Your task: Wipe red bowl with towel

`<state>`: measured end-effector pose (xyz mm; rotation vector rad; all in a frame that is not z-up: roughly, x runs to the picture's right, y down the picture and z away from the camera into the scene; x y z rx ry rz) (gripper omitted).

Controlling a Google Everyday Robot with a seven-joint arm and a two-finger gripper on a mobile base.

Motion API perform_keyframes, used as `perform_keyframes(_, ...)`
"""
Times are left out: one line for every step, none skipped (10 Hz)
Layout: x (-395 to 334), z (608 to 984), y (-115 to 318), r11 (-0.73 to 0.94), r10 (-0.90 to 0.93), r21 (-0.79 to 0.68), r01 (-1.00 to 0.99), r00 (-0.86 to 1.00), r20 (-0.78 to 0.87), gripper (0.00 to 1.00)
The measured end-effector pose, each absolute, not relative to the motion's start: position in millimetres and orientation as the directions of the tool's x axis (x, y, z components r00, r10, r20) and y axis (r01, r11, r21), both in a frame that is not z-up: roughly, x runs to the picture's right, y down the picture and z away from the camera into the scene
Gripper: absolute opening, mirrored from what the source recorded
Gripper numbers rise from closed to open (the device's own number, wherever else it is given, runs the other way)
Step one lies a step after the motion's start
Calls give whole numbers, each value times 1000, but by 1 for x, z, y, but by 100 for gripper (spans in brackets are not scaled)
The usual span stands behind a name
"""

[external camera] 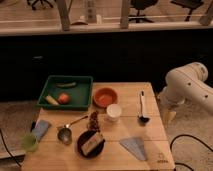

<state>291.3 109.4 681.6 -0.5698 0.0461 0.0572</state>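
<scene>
Red bowl (105, 97) — tool (169, 116) (parted) beside table (152, 126)

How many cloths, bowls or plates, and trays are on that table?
Cloths: 2 (towel, blue cloth)
Bowls or plates: 2 (red bowl, dark dish)
Trays: 1 (green tray)
Total: 5
End effector, open, hangs beside the table's right edge.

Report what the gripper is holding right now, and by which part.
Nothing is held. The gripper hangs open beside the right edge of the table, apart from the towel and the red bowl.
</scene>
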Motion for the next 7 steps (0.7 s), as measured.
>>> perform_keyframes(291, 682, 109, 841, 41, -538, -67, 997, -60, 81)
perform_keyframes(291, 682, 109, 840, 41, -538, -67, 997, -60, 81)
perform_keyframes(291, 682, 109, 841, 41, -538, -67, 997, -59, 81)
perform_keyframes(291, 682, 110, 840, 40, -538, -66, 997, -60, 80)
perform_keyframes(288, 681, 116, 840, 28, -540, -55, 998, -58, 80)
perform_keyframes(276, 681, 130, 838, 10, -544, -36, 999, -51, 80)
perform_keyframes(270, 680, 138, 837, -1, -546, -26, 999, -48, 80)
